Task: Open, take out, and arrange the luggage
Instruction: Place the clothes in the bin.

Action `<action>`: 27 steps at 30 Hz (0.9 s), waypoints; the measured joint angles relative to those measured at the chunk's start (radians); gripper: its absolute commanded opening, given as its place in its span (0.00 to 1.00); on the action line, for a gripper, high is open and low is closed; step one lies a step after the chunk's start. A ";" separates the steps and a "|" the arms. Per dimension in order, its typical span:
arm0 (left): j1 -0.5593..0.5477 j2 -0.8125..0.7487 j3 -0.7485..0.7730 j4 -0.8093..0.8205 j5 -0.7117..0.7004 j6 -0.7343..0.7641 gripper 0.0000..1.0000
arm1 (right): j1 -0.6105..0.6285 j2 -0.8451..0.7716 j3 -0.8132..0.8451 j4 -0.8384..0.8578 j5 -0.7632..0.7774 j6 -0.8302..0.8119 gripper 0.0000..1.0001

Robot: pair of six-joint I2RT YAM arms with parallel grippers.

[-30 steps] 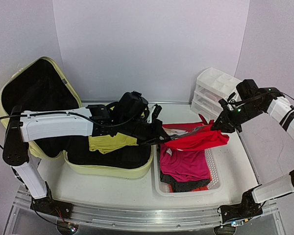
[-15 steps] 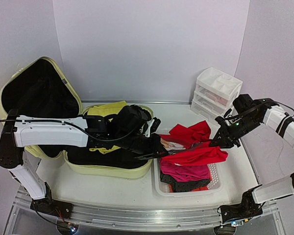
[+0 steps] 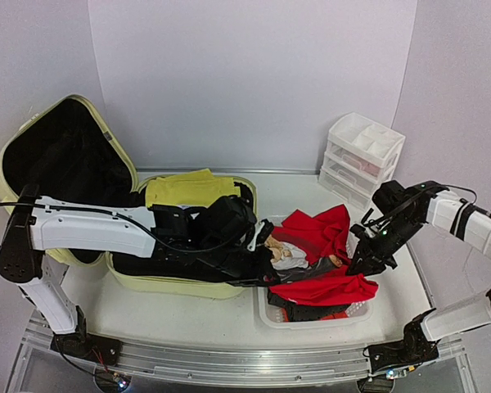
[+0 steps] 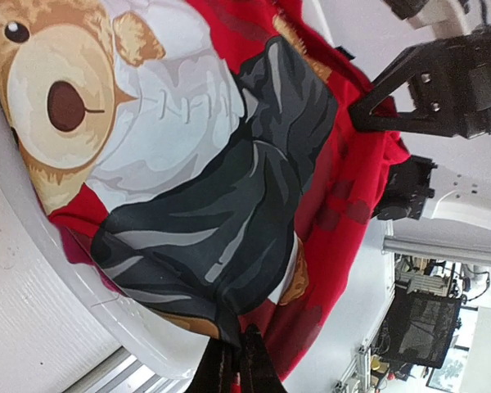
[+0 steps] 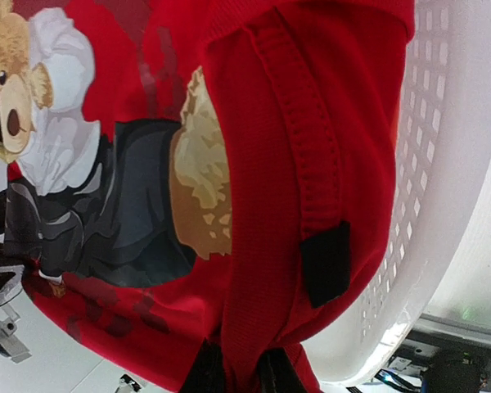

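Arranging step in hand, by the look of it: red shirt with the bear print stretched out over the white mesh basket; left fingers pinched tight on the hem at the basket's near-left edge; right fingers nipped narrow on red fabric at its right rim, a black tag just above them; luggage lying open directly left of the basket, lid propped up, a yellow garment at the far end of its black lining; dark cloth glimpsed in the basket under the shirt. Next, probably: lower both ends together, hold the cloth level so it lands inside the rim, then let go; afterwards, over left of the basket for the yellow piece.
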 measured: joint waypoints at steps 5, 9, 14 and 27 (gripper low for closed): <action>-0.035 0.068 0.000 -0.041 0.024 -0.001 0.10 | 0.093 0.046 -0.007 0.000 0.113 0.037 0.39; -0.047 0.087 0.001 -0.111 0.043 0.015 0.51 | 0.094 0.058 0.004 -0.030 0.214 0.043 0.50; -0.057 0.066 0.047 -0.192 0.021 0.064 0.67 | 0.093 0.057 0.127 -0.069 0.304 0.022 0.50; -0.042 0.013 0.184 -0.352 -0.186 0.177 0.31 | 0.131 -0.021 0.158 0.063 0.179 0.007 0.37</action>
